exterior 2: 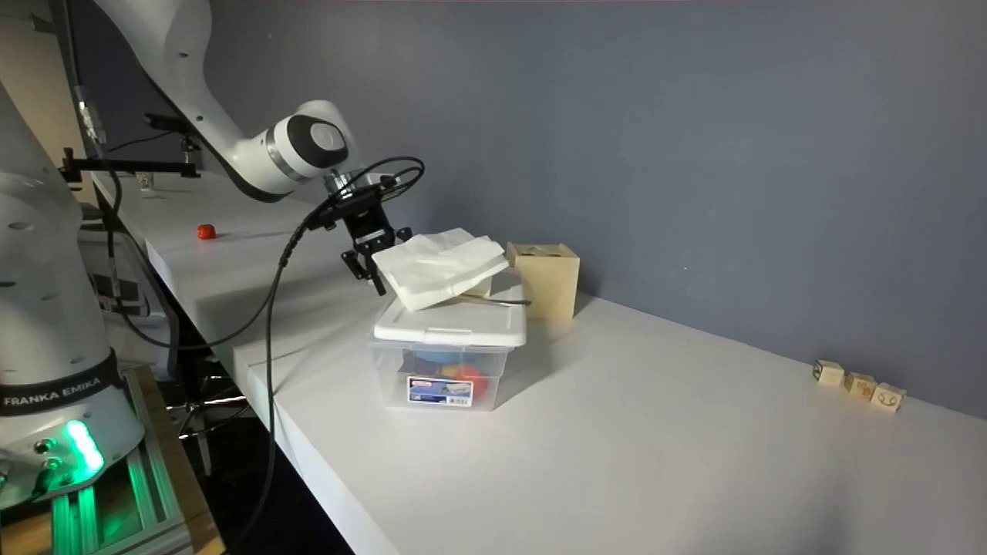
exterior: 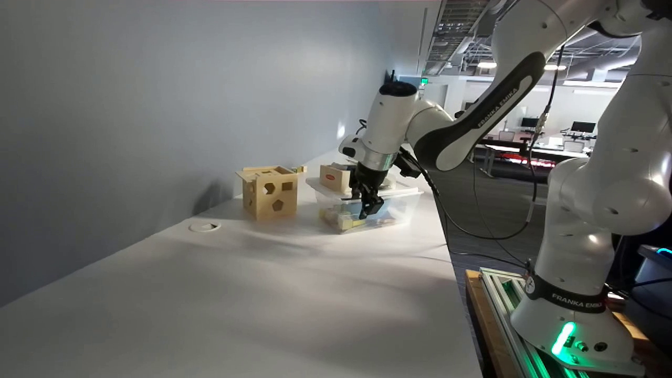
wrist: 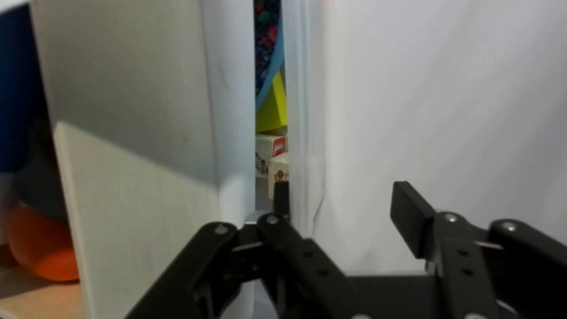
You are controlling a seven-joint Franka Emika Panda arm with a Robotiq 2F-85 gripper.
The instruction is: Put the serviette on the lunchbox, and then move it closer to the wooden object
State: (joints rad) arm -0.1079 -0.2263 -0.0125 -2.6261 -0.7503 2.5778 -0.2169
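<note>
The lunchbox, a clear plastic container with a white lid (exterior: 409, 205) (exterior 2: 463, 330), stands on the table with coloured contents inside. The serviette (exterior 2: 439, 266), a creased white sheet, lies tilted over things on the lid. The wooden object (exterior: 270, 194) (exterior 2: 544, 284), a tan cube with shaped holes, stands close beyond the lunchbox, near the wall. My gripper (exterior: 362, 206) (exterior 2: 370, 266) points down at the lunchbox's side. In the wrist view my gripper (wrist: 345, 208) is open, one finger close to the clear side (wrist: 305, 110); contact cannot be told.
A small wooden box (exterior: 335, 178) and a thin utensil (exterior 2: 493, 301) rest on the lid. Several small blocks (exterior 2: 860, 385) lie by the wall. A red object (exterior 2: 206, 231) lies on the table. The wall (exterior: 184, 105) borders the table (exterior: 315, 304); its front edge faces the robot.
</note>
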